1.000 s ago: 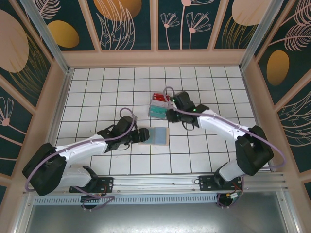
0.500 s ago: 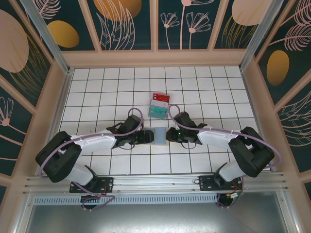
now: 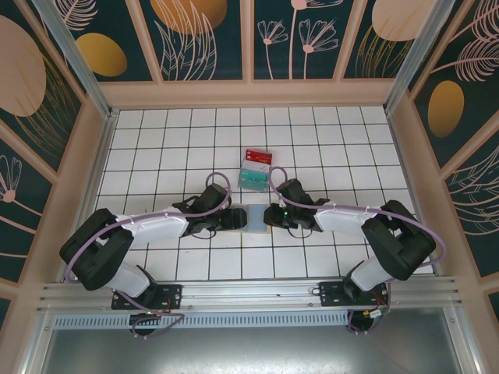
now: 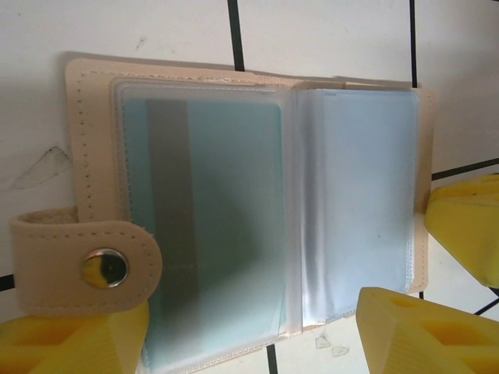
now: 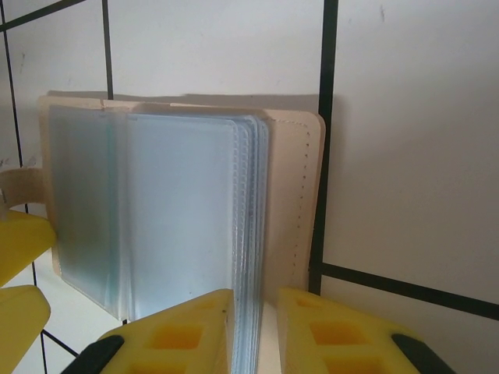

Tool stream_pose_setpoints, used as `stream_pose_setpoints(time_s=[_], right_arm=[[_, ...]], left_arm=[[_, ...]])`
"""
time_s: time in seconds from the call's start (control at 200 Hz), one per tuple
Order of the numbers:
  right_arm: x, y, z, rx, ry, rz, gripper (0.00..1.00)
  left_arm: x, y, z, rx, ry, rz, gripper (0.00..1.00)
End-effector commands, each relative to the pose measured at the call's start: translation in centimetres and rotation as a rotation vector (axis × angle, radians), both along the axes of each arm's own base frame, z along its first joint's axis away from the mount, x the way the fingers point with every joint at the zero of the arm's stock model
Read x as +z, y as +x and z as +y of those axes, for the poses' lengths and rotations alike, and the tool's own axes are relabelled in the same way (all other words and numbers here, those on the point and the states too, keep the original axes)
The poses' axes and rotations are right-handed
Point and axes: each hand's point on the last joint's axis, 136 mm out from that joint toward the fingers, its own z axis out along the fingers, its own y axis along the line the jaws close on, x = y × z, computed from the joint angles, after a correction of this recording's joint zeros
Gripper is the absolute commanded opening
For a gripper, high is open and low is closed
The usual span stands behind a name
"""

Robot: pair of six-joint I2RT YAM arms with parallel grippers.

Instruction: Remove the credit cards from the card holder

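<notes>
Tiled table [image 3: 156,140]: card holder [image 3: 255,218] lies open; left jaws spread wide, right jaws pinching its plastic sleeves.

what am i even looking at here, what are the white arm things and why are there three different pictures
These are two robot arms bolted at the near edge of a white tiled table. The wide picture comes from a camera above and behind them. The two close-ups come from a camera on each wrist, and the yellow blocks in them are the gripper fingers.

The left gripper and the right gripper meet at a tan card holder lying open on the tiles. The left wrist view shows its clear sleeves, with a teal card inside one. The left gripper is open, its fingers spread along the holder's edge. The right gripper looks closed on the edge of the sleeve stack. Beyond the holder lies a small pile of credit cards, red farthest and teal nearest.
</notes>
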Motion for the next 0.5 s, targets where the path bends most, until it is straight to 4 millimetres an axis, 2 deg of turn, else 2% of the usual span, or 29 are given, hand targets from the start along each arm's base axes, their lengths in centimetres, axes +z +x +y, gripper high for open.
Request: stream_pose_setpoints(time_s=[0.0, 0.295, 0.495], right_arm=[[0.0, 0.0, 0.8, 0.007, 0.02, 0.009, 0.22], [-0.1, 0.0, 1.0, 0.013, 0.018, 0.014, 0.22], [-0.1, 0.0, 1.2, 0.017, 0.021, 0.016, 0.22]], left_arm=[[0.4, 0.1, 0.0, -0.016, 0.026, -0.017, 0.71], [0.1, 0.1, -0.1, -0.022, 0.024, -0.009, 0.71], [-0.4, -0.3, -1.0, -0.058, 0.007, 0.014, 0.71]])
